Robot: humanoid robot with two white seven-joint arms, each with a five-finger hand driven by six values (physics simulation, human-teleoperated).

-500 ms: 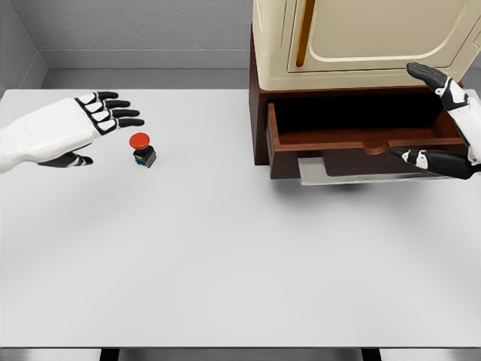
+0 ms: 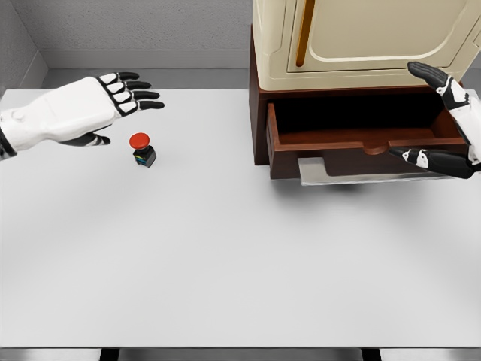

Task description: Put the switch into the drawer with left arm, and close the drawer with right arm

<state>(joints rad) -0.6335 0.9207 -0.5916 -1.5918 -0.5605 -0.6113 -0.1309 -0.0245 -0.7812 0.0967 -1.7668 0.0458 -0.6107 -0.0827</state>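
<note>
One small switch, with a round red button on a dark boxy base, stands near the far left corner of the smooth white table. Left hand hovers just behind it, fingers spread, holding nothing. Wooden drawer stands open under a cream cabinet. Right hand, partly cut off, is open beside it. Grey walls stand behind.

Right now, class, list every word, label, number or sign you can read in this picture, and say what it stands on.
None can be read.
The switch shows a red cap and a dark base with small coloured patches, too small to tell whether any is lettering.
The cabinet, the open drawer and the table carry no writing.
</note>
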